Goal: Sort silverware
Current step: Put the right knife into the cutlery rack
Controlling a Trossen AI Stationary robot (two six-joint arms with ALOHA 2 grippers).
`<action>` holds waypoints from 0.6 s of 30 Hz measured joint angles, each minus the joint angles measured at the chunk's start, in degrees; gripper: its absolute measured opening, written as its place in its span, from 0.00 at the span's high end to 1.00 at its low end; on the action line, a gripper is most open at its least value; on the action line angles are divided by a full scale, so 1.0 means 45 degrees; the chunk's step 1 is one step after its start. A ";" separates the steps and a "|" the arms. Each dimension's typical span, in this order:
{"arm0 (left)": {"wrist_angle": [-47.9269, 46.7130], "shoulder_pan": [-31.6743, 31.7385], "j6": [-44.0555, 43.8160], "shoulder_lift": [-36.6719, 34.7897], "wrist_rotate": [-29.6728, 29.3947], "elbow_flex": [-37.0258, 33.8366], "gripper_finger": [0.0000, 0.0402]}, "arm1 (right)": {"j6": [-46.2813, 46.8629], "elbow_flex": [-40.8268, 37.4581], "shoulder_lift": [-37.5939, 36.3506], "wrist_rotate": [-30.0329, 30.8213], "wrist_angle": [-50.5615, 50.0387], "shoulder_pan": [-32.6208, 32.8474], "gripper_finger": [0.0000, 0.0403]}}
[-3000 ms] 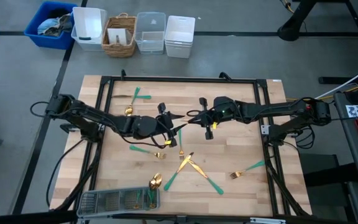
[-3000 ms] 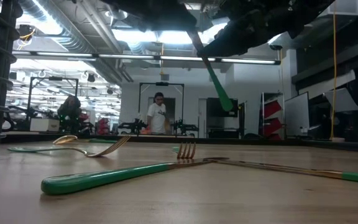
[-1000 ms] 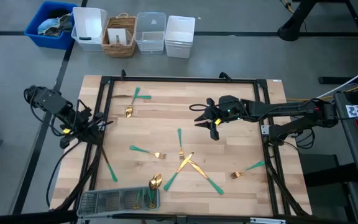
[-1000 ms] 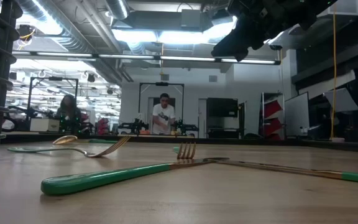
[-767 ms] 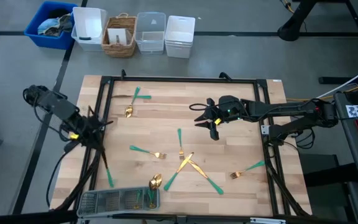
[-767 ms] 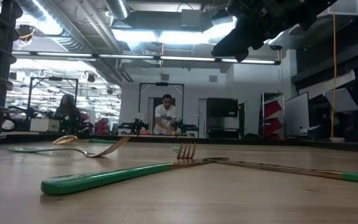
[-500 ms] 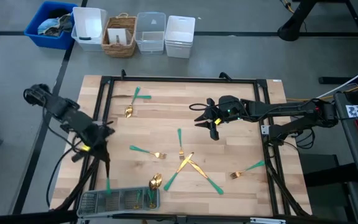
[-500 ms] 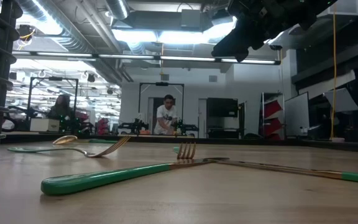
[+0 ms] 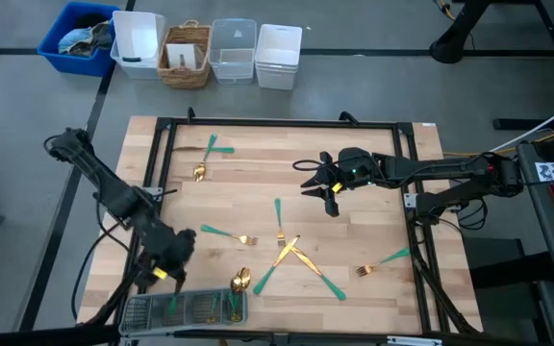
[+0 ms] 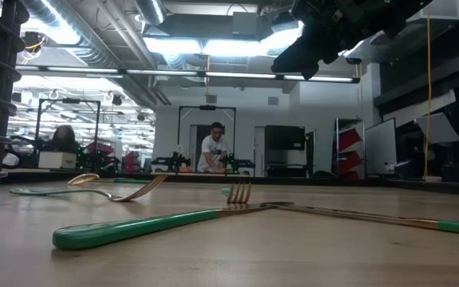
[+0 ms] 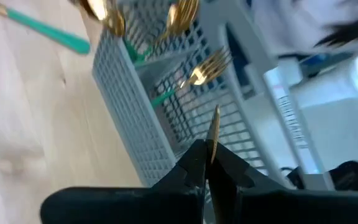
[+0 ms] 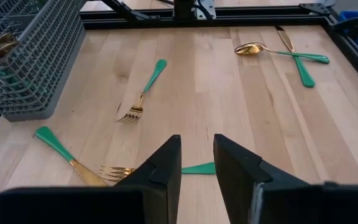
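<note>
The left tool (image 9: 169,272) is hovering over the grey mesh tray (image 9: 142,310) at the table's (image 9: 373,221) near left corner, its fingers pinching a slim gold knife (image 11: 213,134); only the left wrist view is showing that blade. The right tool (image 9: 323,183) is waiting above the pale wooden boards, fingers spread. The remaining silverware (image 9: 287,252), gold heads on teal handles, is lying scattered mid-table, some already standing in the tray.

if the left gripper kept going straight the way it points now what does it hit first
Most likely the grey mesh tray: the left gripper, shut on a gold-tipped utensil, points straight into it, near a fork already inside. Depth is unclear.
</note>
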 joint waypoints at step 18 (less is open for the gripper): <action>0.0080 -0.0352 -0.3778 0.2931 0.0222 0.0005 0.95 | 0.0577 0.0000 0.0000 0.0002 0.0027 -0.0005 0.76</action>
